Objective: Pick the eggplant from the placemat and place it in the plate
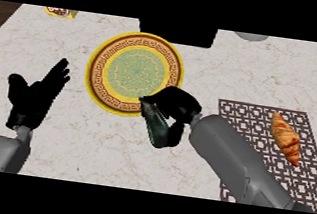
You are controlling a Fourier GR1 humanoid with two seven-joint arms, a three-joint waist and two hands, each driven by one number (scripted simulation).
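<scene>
My right hand (175, 103) is curled round the dark eggplant (159, 131), which hangs below the hand just off the lower right rim of the plate (135, 74). The plate is round, with a yellow rim, a brown patterned band and a green centre, and nothing lies on it. The brown patterned placemat (253, 122) lies at the right, behind my right forearm. My left hand (35, 94) rests open at the left, fingers up, apart from the plate.
A croissant (287, 137) lies on the placemat. A black object (178, 32) stands at the counter's far edge behind the plate. A small yellow item (60, 12) shows at the far left, a grey rounded thing (251, 36) at the far right.
</scene>
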